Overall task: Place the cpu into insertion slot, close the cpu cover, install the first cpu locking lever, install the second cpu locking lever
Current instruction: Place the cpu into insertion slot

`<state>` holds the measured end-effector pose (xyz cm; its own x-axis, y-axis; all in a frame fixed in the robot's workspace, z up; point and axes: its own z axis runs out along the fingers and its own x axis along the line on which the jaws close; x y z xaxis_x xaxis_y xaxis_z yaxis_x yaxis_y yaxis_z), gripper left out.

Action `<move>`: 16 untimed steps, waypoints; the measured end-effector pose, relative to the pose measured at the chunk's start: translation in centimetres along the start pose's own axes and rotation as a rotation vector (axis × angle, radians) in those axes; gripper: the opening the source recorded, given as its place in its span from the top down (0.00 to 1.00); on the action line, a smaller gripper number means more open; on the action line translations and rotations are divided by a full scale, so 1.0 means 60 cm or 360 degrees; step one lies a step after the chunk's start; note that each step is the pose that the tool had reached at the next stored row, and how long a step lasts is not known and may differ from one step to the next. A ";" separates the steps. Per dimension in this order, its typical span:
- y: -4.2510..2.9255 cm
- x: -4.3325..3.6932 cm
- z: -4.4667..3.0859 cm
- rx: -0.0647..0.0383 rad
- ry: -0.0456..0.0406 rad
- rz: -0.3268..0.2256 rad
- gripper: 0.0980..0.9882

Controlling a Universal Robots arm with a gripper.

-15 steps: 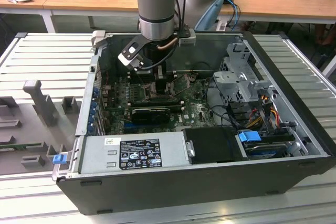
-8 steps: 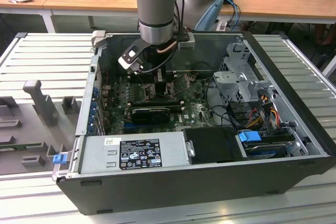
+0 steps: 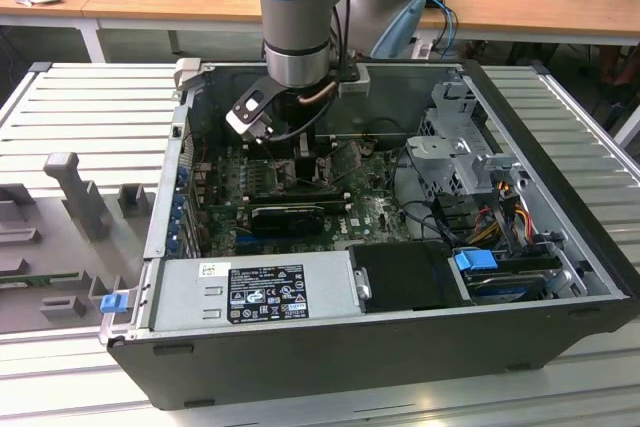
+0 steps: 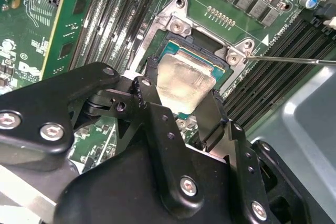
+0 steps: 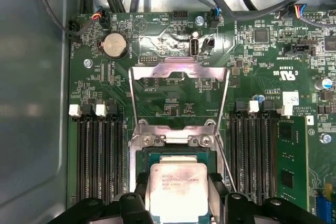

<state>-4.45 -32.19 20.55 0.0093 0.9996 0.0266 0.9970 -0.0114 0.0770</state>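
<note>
Exterior view first: the arm comes down from 12 o'clock into the open computer case, which lies on the ribbed metal desk. The pincer sits low over the green motherboard, at about 11 o'clock from the middle of the case. The power supply runs along the 6 o'clock edge. From out here I can't make out the chip.

Second wrist view: the cpu is right between the two black fingers, silver top facing up. The pincer looks clamped on two opposite edges of it, so narrow and holding the chip. It hangs straight over the insertion slot, and I can't tell whether it's seated or a hair above. A thin locking lever sticks out sideways, unhooked.

First wrist view is where the key relation shows. Call the hinge side of the slot 12 o'clock. Then the pincer grips the cpu at 3 and 9. The chip is square, so there's no long axis, and its edges look lined up with the slot's frame. The slot lies directly under the pincer, not off to any side. The cpu cover is flipped open and lies back toward 12 o'clock, well clear of the chip. The lever wire runs along the 3 o'clock side — neither lever is hooked down yet.
</note>
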 end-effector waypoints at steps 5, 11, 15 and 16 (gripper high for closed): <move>0.000 0.000 0.004 0.0000 0.0000 0.0000 0.52; 0.000 0.000 0.005 0.0000 0.0000 0.0000 0.52; 0.000 0.000 0.005 0.0000 0.0000 0.0000 0.52; 0.000 0.000 0.005 0.0000 0.0000 0.0000 0.52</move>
<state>-4.46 -32.18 20.23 0.0094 0.9996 0.0265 0.9970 -0.0114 0.0770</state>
